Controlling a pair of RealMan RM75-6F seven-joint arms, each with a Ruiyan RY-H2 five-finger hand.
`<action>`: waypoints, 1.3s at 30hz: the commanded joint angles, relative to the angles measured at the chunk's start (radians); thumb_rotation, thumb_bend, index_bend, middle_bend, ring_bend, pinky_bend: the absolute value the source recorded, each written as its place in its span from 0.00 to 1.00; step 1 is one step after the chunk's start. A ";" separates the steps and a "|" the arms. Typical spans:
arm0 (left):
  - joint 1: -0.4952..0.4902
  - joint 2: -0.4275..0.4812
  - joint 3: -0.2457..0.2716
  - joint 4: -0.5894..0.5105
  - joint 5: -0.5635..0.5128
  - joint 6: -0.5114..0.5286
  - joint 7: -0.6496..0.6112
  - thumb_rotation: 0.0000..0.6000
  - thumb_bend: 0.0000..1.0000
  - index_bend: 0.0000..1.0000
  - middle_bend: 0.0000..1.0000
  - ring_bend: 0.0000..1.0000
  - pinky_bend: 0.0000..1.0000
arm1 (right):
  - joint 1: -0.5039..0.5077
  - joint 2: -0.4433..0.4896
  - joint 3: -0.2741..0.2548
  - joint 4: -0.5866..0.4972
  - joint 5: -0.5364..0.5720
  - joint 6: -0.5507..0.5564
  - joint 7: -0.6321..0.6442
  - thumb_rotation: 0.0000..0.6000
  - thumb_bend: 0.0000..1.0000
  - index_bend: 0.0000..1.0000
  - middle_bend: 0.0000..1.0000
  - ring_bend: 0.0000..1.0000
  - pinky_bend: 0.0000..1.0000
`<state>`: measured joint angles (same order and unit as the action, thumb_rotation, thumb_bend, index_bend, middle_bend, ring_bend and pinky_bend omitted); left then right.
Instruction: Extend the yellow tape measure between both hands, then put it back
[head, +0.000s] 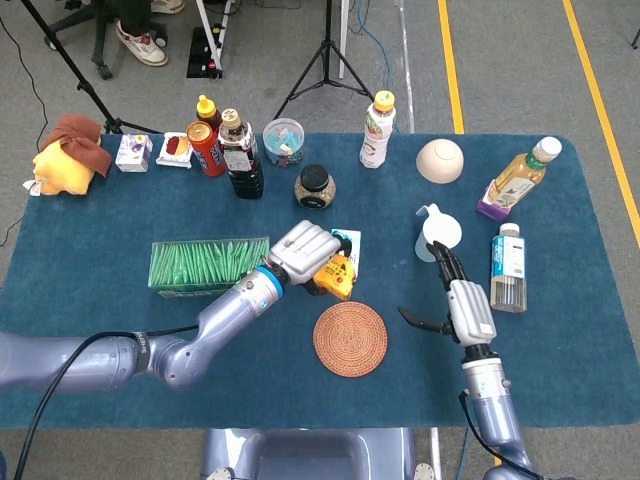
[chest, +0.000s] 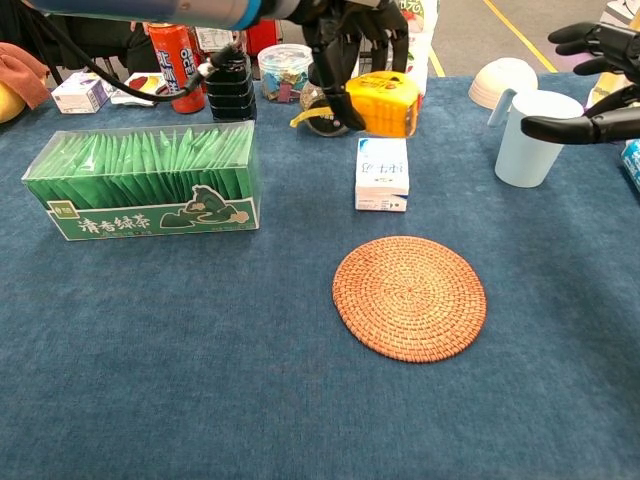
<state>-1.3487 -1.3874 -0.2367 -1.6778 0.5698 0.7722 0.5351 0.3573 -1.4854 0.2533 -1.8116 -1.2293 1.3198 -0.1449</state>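
My left hand (head: 305, 252) grips the yellow tape measure (head: 338, 274) from the side and holds it in the air over the small white box (head: 347, 242). In the chest view the tape measure (chest: 384, 103) hangs above that white box (chest: 382, 174), with the left hand (chest: 352, 40) wrapped around its side. My right hand (head: 457, 302) hovers open to the right of the round woven mat (head: 350, 338), fingers spread and pointing toward the pale blue cup. The same right hand (chest: 594, 80) shows at the right edge of the chest view, above the pale blue cup (chest: 530, 137).
A green tea box (head: 205, 265) lies left of the tape measure. The pale blue cup (head: 437, 232) and a water bottle (head: 507, 267) flank the right hand. Bottles, a can, jars and a bowl (head: 440, 160) line the table's far side (head: 150, 215).
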 joint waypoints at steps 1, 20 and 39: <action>-0.043 -0.040 0.000 0.020 -0.058 0.044 0.037 1.00 0.33 0.64 0.52 0.47 0.55 | 0.010 -0.017 0.007 0.006 0.011 0.013 -0.029 0.60 0.22 0.00 0.04 0.07 0.26; -0.138 -0.198 -0.049 0.133 -0.187 0.163 0.103 1.00 0.34 0.65 0.52 0.48 0.56 | 0.043 -0.061 0.023 0.021 0.046 0.001 -0.045 0.60 0.22 0.00 0.04 0.07 0.25; -0.160 -0.292 -0.098 0.193 -0.222 0.218 0.143 1.00 0.35 0.65 0.52 0.48 0.57 | 0.069 -0.103 0.047 0.056 0.104 0.012 -0.092 0.60 0.22 0.00 0.04 0.07 0.25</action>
<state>-1.5099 -1.6775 -0.3330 -1.4864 0.3495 0.9885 0.6771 0.4255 -1.5876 0.3001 -1.7556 -1.1260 1.3311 -0.2362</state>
